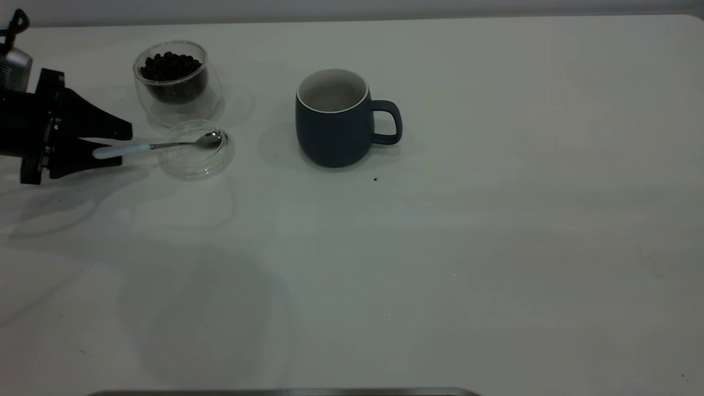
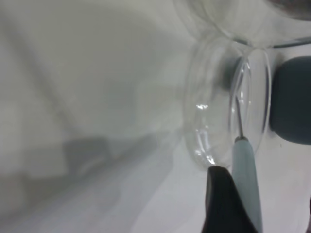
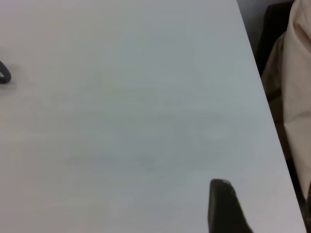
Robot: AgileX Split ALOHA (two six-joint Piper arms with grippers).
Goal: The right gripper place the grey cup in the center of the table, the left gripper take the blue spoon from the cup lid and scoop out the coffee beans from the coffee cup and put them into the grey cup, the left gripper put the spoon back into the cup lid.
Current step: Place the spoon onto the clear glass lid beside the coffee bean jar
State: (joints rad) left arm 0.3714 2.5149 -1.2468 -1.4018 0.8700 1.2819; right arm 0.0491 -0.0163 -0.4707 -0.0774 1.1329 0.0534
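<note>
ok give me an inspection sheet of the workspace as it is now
surface: off-white table, one tiny dark speck in front of the grey cup
grey cup: upright near the table's middle, handle toward the right arm's side, no beans visible inside
coffee cup: upright, holding coffee beans
cup lid: flat on the table in front of the coffee cup
blue spoon: bowl in the lid, handle sticking out toward the left claw
clutter: nothing seen
left claw: fingers on either side of the spoon handle, whether clamped cannot be told
right claw: only a finger shows, over bare table near its edge
cables: a black one looped at the left arm
surroundings: beige fabric beyond the table edge
</note>
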